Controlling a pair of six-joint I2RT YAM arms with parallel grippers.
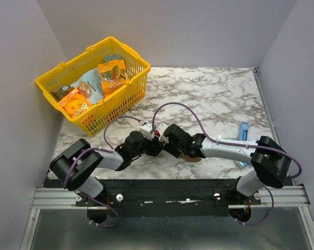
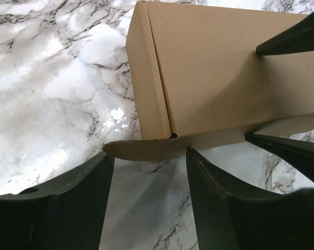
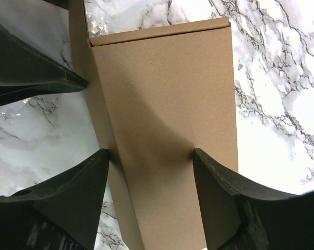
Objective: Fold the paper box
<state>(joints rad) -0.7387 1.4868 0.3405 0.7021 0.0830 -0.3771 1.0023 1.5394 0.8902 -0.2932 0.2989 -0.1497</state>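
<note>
- One worktop [image 1: 219, 94], marbled and glossy, fills the top view. I judge it slick, so a sideways shove could send the box skating instead of folding.
- One yellow basket [image 1: 112, 112] sits in the upper left of the top view and holds at least three printed snack packs [image 1: 77, 104]. It is well apart from my work and poses little risk.
- My two arms meet at the centre of the top view, wrists close together. They could knock each other if either swings inward.
- One paper box [image 2: 219, 78], plain brown and box-shaped, lies on the worktop under both hands. It is upper right in the left wrist view and central in the right wrist view.
- My right hand [image 3: 149, 153] has its fingers apart over the box's broad face. I cannot tell whether they press it. A hard squeeze there could dent the wall.
- My left hand [image 2: 149, 156] has its fingers apart too, just short of the box's corner, gripping nothing.
- One rounded tab [image 2: 139, 149] juts from that corner, untucked. Caught askew, it may crease rather than slide in.
- One small blue packet [image 1: 244, 129] lies at the right of the top view, well apart.
</note>
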